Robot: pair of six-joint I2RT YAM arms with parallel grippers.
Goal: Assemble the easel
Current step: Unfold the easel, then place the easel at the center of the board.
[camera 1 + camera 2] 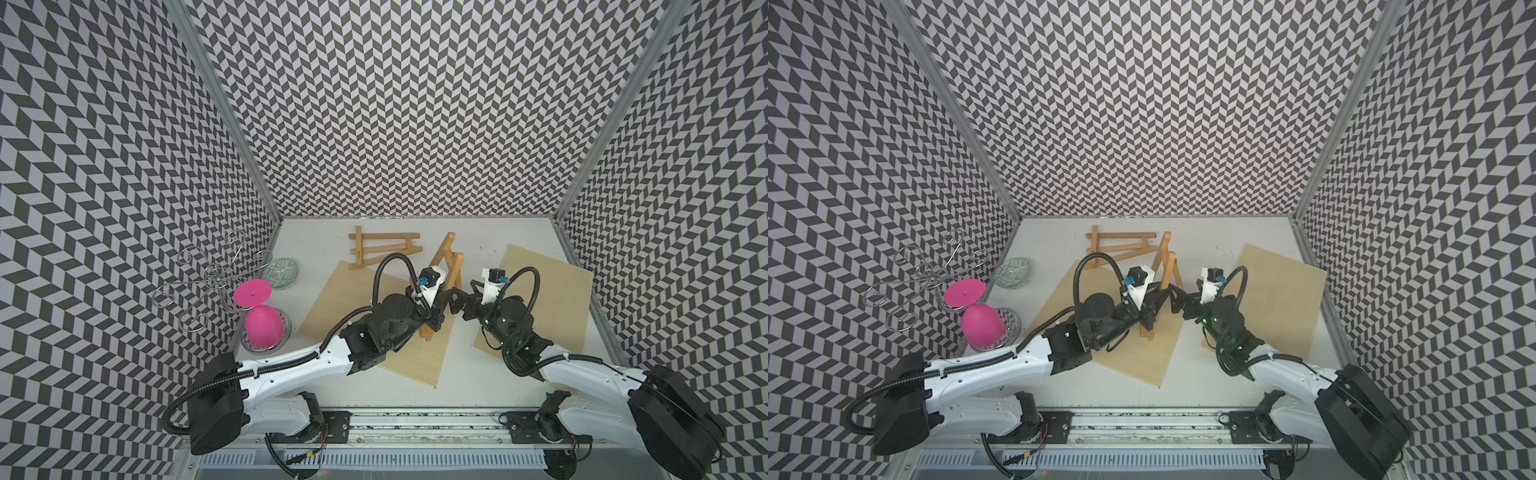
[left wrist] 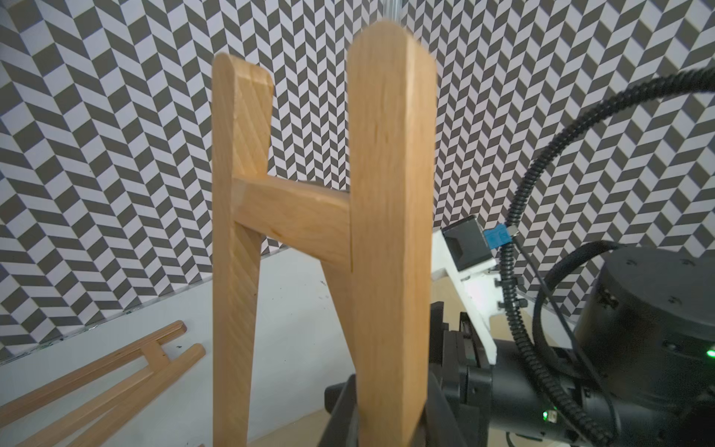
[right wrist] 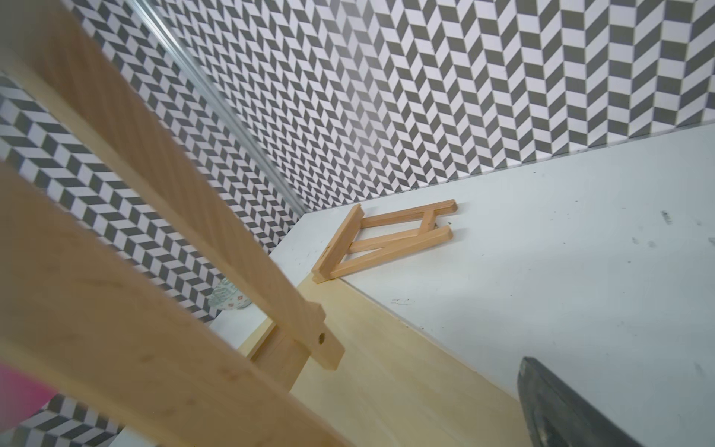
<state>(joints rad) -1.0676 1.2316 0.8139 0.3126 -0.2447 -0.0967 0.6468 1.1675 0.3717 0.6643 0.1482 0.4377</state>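
Black-and-white chevron walls (image 1: 415, 104) (aluminium corner posts (image 1: 231, 124)) around a scuffed white tabletop (image 1: 478, 386).

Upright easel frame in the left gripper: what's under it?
The pale plywood board, flat on the table. The left gripper, shut on the easel frame, and its arm cover part of the feet; contact with the board can't be told.
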